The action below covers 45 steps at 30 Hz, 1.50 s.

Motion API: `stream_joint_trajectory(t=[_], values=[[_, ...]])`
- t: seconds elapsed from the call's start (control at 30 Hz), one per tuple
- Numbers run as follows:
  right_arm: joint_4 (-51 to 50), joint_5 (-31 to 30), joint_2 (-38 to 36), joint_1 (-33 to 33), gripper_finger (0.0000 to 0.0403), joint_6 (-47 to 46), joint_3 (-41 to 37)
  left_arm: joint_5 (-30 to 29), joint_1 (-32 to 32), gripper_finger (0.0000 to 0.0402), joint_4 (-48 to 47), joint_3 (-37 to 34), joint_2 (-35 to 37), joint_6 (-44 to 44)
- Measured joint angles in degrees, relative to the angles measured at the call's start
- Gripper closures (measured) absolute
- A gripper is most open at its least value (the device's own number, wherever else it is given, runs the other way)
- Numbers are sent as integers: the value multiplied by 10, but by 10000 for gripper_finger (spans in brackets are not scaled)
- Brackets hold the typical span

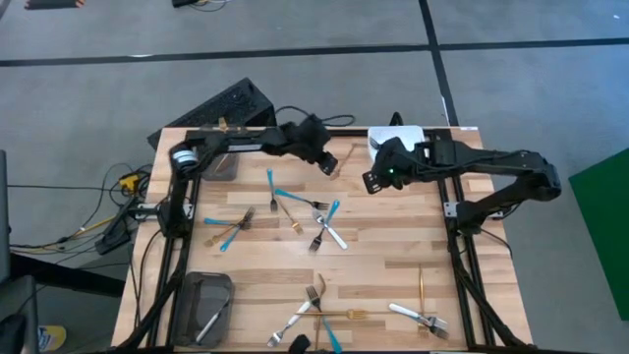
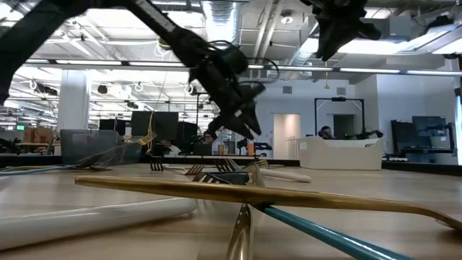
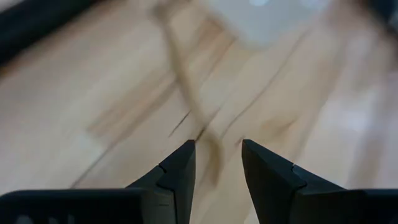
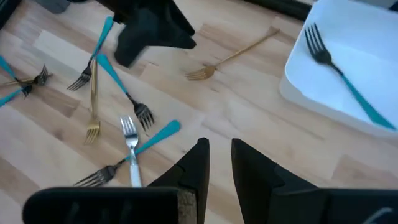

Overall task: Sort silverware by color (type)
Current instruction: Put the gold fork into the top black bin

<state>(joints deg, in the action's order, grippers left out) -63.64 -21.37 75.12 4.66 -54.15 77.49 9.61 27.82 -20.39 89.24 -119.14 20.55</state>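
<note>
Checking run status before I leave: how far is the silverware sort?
Early. Done: one blue-handled fork lies in the white bin, one silver utensil in the near dark tray. In hand: nothing held; the left hand hangs open over a gold fork beside the bin, the right hand empty and open near it. Left: about a dozen pieces scattered on the table.

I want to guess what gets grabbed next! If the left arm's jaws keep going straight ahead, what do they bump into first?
Probably the gold fork lying on the table. The left gripper points its open jaws right down at it, though how far off is unclear.
</note>
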Motion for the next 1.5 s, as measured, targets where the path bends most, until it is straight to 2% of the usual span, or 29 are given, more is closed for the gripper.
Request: stream_joint_trajectory(t=[0.17, 0.33, 0.47, 0.6, 0.77, 1.07, 1.27, 1.4, 1.5], values=[[-46, -17, 2, -47, 309, -53, 0, -13, -14, 283, -111, 114, -78, -17], [-77, -33, 3, -90, 309, -100, 0, -9, -35, 284, -137, 174, -125, -19], [-92, -47, 3, -121, 309, -138, 0, -37, -48, 285, -127, 178, -124, -13], [-104, -47, 3, -145, 309, -164, 0, -40, -48, 289, -168, 175, -124, 15], [-107, -54, 3, -160, 309, -177, 0, -83, -49, 303, -190, 175, -124, 14], [-105, -59, 3, -167, 309, -193, 0, -62, -60, 318, -186, 176, -134, 1], [-105, -59, 3, -186, 309, -204, 0, -147, -80, 318, -201, 178, -150, -4], [-107, -72, 3, -201, 309, -218, 0, -135, -81, 331, -202, 178, -150, -4], [-108, -84, 3, -211, 309, -225, 0, -118, -80, 366, -209, 178, -150, -13]])
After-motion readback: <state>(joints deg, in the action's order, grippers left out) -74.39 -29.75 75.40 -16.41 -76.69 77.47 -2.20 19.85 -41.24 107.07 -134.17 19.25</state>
